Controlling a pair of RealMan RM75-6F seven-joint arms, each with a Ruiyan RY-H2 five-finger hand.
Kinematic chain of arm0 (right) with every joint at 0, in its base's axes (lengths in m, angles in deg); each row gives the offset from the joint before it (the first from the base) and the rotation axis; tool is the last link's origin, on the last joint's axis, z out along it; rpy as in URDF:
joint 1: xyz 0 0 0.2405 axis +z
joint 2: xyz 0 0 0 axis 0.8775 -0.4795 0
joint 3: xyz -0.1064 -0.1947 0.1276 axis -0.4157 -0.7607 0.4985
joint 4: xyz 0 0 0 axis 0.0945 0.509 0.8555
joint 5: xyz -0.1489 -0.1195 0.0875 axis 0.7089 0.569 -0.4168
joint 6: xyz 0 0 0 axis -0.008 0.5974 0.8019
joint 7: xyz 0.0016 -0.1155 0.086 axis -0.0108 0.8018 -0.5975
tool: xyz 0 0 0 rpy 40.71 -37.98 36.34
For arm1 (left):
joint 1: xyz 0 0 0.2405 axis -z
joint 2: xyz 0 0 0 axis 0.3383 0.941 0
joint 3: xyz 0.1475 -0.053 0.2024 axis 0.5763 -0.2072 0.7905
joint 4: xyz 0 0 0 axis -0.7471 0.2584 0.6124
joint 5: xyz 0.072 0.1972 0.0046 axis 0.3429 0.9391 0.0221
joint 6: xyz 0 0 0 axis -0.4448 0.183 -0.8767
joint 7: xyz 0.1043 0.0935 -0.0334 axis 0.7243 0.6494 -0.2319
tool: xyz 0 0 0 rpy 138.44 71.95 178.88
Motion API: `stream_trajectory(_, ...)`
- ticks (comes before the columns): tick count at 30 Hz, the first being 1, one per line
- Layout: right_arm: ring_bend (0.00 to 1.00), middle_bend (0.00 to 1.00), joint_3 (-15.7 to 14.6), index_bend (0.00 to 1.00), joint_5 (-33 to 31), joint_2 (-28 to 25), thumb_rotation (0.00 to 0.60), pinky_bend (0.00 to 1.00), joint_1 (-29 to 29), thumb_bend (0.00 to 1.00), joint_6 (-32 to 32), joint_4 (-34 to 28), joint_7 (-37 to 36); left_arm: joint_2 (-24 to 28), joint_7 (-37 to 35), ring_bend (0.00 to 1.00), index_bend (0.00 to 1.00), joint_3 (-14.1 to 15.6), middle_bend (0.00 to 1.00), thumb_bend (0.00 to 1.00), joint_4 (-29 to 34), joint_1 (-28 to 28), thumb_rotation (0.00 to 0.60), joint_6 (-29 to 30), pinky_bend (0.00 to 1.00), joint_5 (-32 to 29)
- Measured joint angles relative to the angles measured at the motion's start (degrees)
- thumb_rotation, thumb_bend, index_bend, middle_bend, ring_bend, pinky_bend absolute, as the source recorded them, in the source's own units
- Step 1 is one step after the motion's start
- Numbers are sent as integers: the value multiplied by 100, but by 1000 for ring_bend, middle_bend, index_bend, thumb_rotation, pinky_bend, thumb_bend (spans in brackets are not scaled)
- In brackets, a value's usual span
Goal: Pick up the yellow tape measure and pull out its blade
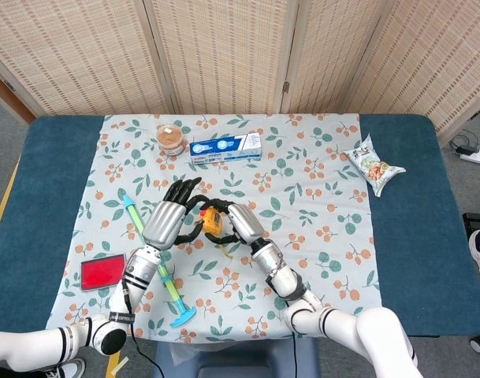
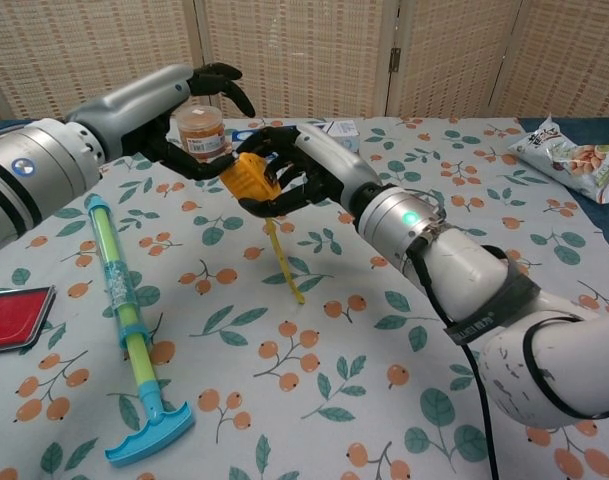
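A: Since the yellow tape measure (image 2: 248, 177) is already lifted off the tablecloth (image 1: 318, 260), which hand has it?

B: The right hand (image 2: 302, 172). Its fingers are wrapped around the case, holding it in the air over the middle of the cloth, nearer the front edge than the back in the head view.

A: And the strap?

B: The yellow wrist strap hangs from the underside of the case and slants down toward the front edge, its tip at or near the cloth. So its long axis runs roughly from the case downward and toward the robot.

A: Where is the left hand (image 2: 192, 118)?

B: Just beside the case on its left side, fingers spread and curved over the top, holding nothing. Whether a fingertip touches the case I can't tell.

A: So the strap lies below those fingers?

B: Yes, below and slightly right. I judge the left hand is the free one and nearer, and it needn't drop under the case to catch the blade's end.
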Motion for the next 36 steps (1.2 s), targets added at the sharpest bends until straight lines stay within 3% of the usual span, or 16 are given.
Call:
stream_trajectory(5,454,516,-3,536,1,1,600,333,-10,447,8,4,-4,-16,26,27,398,-15,95,599,-46,12,600,-8,0,-14)
stream_trajectory(10,456,516,17,535,-20,3,600,333,-10,447,-3,33,-3,10,1,39,478,-28,120,680,-47,-1,600,16,0,-8)
stream_trajectory(23,457,516,60,535,-53,16,600,333,-2,446,-9,63,-23,88,-39,44,491,-52,133,694,-51,-49,600,99,0,56)
stream_trajectory(28,458,516,79,535,-62,6,600,332,-5,446,9,52,-23,116,26,44,523,-28,135,789,-31,-40,600,41,0,29)
stream_trajectory(36,458,515,88,535,-70,-37,600,330,-23,446,25,22,-11,98,30,57,571,-18,163,837,-54,-35,600,61,0,63)
